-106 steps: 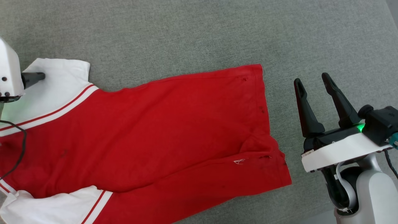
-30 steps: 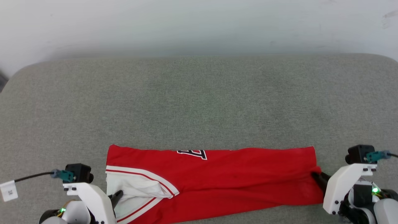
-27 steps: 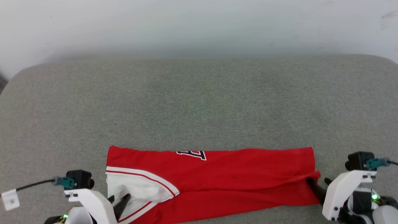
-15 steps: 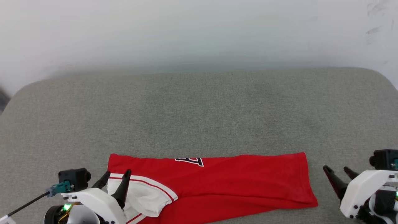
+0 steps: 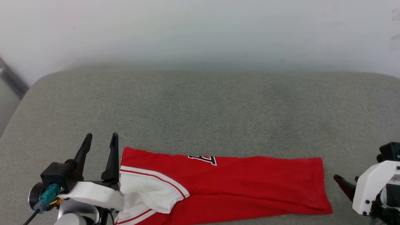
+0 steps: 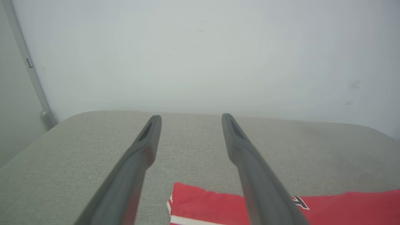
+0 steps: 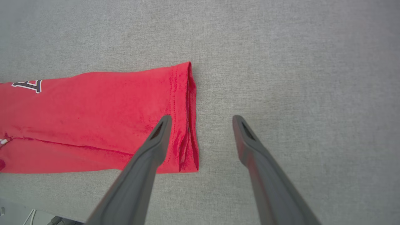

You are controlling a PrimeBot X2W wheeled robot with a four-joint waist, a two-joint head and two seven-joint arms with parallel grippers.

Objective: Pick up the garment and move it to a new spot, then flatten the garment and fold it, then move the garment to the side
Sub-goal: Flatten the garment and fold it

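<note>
A pale wall (image 5: 200, 31) backs the grey fabric-covered counter (image 5: 200, 109). The red jersey (image 5: 250, 184) lies folded into a long band along the counter's near edge. Its white striped sleeve (image 5: 150, 193) is at my left and its hem (image 7: 189, 115) at my right. My left end effector (image 5: 102, 136) stands just beside the sleeve end, fingers apart and holding nothing. My right end effector (image 7: 202, 118) is by the hem, fingers also spread and empty. A scrap of black-and-white lettering (image 5: 203, 159) peeks out at the far fold.
</note>
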